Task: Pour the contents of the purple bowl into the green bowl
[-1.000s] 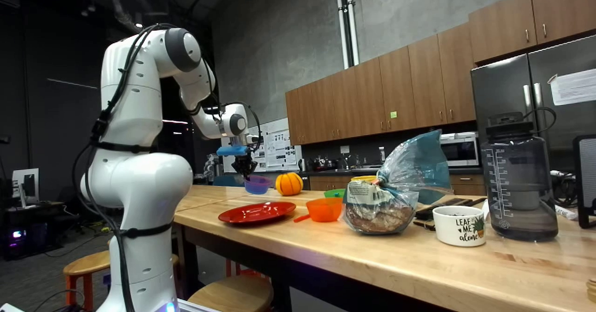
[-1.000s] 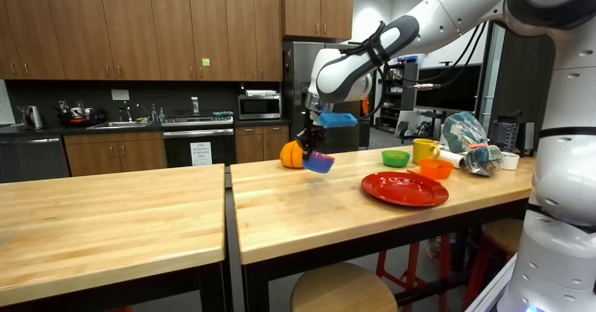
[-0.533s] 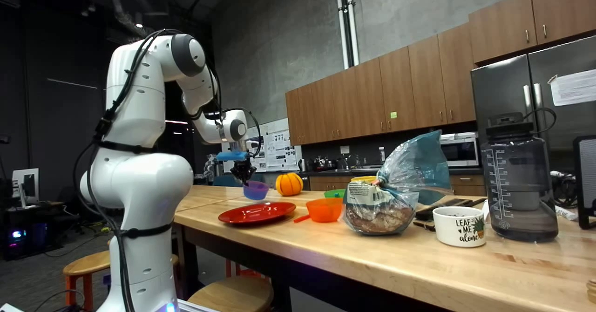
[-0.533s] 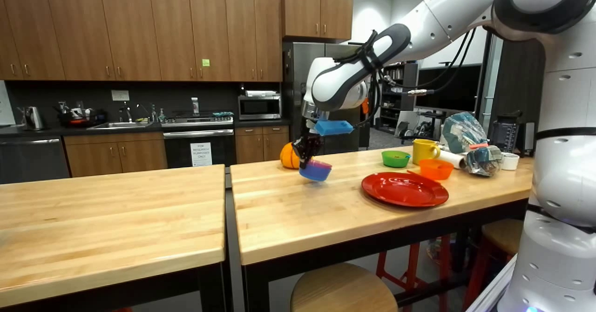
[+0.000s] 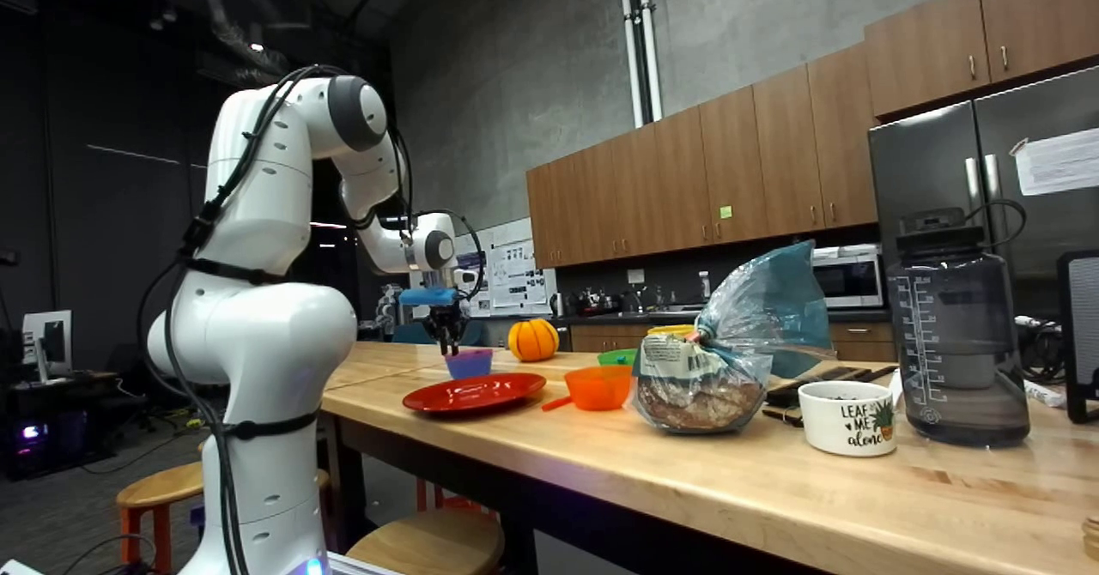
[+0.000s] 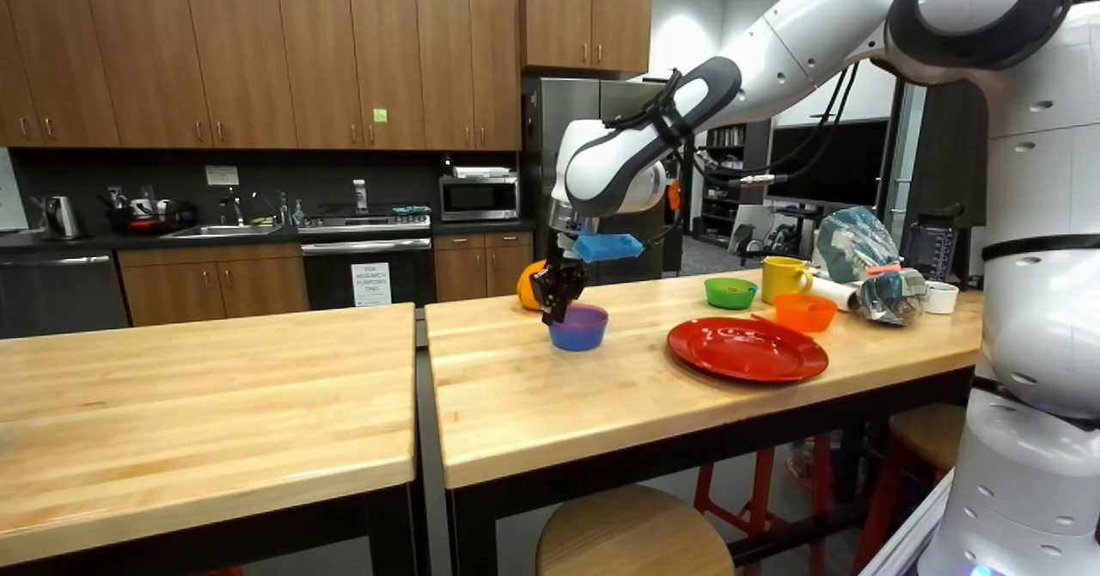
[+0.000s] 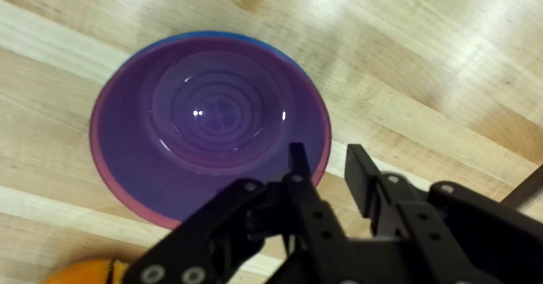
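In wrist view, the gripper point(image 7: 323, 159), jaws apart at four o'clock, could tip the purple bowl point(image 7: 214, 110) by sliding.

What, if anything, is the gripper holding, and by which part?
Nothing: the gripper is open, its fingers astride the rim of the purple bowl, with gaps showing.

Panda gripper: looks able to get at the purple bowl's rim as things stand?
Probably yes. The gripper is open: in the wrist view its jaws stand either side of the rim of the purple bowl, and nothing seems in the way. Exact depth is hard to judge.
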{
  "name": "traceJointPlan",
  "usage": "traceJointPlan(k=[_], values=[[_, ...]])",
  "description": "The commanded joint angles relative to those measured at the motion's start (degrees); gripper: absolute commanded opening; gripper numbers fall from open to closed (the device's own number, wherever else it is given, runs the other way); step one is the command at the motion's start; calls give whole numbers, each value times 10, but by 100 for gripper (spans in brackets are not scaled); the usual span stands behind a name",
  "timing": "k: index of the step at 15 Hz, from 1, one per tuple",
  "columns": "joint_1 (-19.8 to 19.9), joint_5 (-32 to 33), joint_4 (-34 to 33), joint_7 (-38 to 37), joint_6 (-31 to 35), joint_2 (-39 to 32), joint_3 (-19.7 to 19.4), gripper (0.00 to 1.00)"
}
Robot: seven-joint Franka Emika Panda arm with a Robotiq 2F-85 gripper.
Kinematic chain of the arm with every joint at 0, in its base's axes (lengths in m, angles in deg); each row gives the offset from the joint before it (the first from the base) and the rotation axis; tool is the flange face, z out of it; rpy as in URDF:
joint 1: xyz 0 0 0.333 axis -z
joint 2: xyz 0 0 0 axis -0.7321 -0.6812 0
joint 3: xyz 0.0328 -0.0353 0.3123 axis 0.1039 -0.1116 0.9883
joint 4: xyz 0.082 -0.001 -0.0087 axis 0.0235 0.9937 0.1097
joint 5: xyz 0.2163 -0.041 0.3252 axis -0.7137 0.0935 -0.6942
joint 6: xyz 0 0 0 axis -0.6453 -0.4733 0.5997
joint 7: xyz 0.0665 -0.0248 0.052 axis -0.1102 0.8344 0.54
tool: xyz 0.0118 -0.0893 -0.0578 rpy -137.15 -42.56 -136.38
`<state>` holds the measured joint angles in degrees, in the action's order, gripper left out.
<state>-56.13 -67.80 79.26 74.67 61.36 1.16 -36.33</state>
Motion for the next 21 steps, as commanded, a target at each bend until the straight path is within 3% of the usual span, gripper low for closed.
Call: traceJointPlan(k=[1, 7, 12, 21], values=[[4, -35, -7, 48, -4, 12, 3, 61], [17, -152, 11, 165, -14, 55, 1, 100], [23, -204, 50, 204, -7, 95, -10, 100], [22, -244, 144, 216, 30, 174, -46, 100]])
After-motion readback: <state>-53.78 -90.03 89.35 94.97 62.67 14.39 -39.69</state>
